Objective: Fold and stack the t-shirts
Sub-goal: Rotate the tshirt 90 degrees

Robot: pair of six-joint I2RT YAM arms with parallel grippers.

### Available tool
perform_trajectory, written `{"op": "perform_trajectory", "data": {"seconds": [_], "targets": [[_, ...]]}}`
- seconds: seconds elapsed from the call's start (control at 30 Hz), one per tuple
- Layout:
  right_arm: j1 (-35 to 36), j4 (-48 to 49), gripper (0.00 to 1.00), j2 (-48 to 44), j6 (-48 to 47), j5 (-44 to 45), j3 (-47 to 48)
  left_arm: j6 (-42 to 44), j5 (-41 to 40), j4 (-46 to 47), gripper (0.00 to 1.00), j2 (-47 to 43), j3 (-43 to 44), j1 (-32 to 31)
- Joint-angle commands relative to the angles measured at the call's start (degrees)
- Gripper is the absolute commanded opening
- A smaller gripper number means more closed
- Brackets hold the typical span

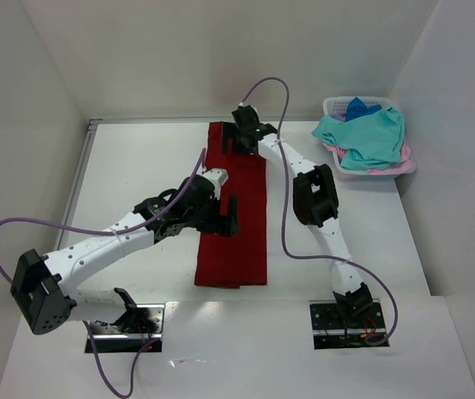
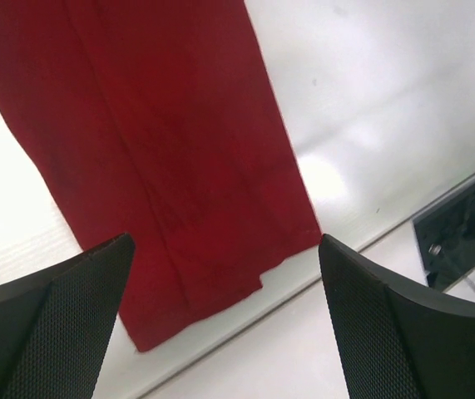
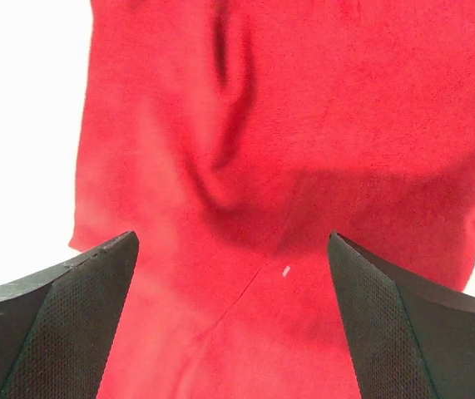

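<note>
Two pairs of fingers spread wide, and we hold nothing in either. Between and beyond the fingertips of our left gripper (image 2: 225, 241), the dark red t-shirt (image 2: 179, 166) lies flat on the table (image 2: 370, 83). Our right gripper (image 3: 233, 237) straddles its wrinkled cloth; we cannot tell whether it touches.

- White table (image 1: 137, 174), glossy, light glaring off its near part.
- Dark red t-shirt (image 1: 241, 241) lies flat mid-table, folded into a long strip running near to far.
- Pale basket (image 1: 333, 105) sits at the far right corner, well apart.
</note>
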Motion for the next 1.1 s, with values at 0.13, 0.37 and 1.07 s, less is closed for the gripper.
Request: {"op": "perform_trajectory", "data": {"seconds": [0.13,0.37,1.07], "targets": [[-0.3,5.9,1.00,-27.1,-1.1,-2.7,-13.1,-2.7,-6.6,16.1,0.99,-8.7,-4.7,1.4],[-2.1,19.7,1.00,-55.0,2.4,-3.5,-48.5,6.1,-10.9,21.2,0.99,-7.3,-3.3,3.4],[-1.4,15.8,1.00,-78.3,16.5,-12.3,-86.2,4.2,23.0,16.2,0.99,6.3,-8.6,26.2]]}}
